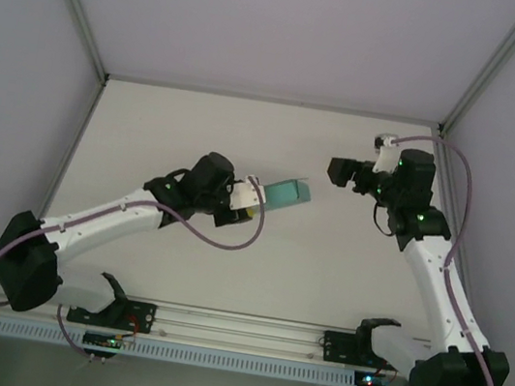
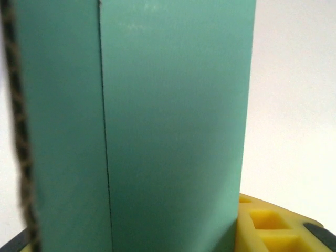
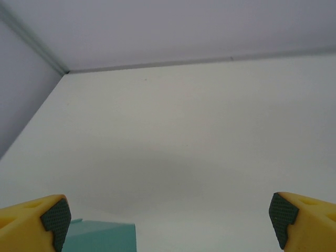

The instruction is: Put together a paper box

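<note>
Between the left fingers (image 2: 265, 223) the teal paper box (image 1: 289, 194) is gripped at one end, and it sticks out toward 3 o'clock, near the middle of the surface (image 1: 247, 133). At 2 o'clock from the box, near but apart, the right fingers (image 3: 52, 218) stand wide open and hold nothing. A box corner shows at 7 o'clock in the right wrist view.
</note>
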Robot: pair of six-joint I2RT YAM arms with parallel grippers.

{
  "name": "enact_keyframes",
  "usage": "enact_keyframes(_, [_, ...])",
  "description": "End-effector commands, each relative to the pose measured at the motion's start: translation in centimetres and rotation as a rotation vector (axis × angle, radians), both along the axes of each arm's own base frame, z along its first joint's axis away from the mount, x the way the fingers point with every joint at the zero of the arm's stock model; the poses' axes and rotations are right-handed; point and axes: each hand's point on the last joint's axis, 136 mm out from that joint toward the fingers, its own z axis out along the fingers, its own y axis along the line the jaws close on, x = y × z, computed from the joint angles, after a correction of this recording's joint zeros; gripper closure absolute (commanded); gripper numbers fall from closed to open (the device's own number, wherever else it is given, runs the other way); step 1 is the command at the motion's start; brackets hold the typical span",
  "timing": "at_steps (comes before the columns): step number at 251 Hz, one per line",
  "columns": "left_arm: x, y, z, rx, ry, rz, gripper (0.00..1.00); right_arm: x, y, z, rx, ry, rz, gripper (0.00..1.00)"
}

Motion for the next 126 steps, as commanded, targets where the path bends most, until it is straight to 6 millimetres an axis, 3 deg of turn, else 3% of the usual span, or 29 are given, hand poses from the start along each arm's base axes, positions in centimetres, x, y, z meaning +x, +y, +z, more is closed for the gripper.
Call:
enact_keyframes(1, [-5.0,2.4,-4.3,0.173,0.304,-0.067,0.67,-1.8,2.5,0.5,-0.081,-0.187,0.229,0.01])
enact_keyframes(34, [-4.1,2.4,-5.6,0.225,0.398,-0.035,0.69,-3.7,4.6,-0.8,-0.143,-0.185,0.41,0.01])
enact_keyframes(91, [-2.9,2.8,-8.3,0.359,0.44,-0.033,0.69,-5.2,6.9,-6.1,-0.283,0.015,0.555,0.06])
enact_keyframes(126, [-3.0,2.4,-9.3,0.38,0.473,-0.067,0.69,-4.9,8.1,-8.9,-0.344,0.081,0.602,0.1])
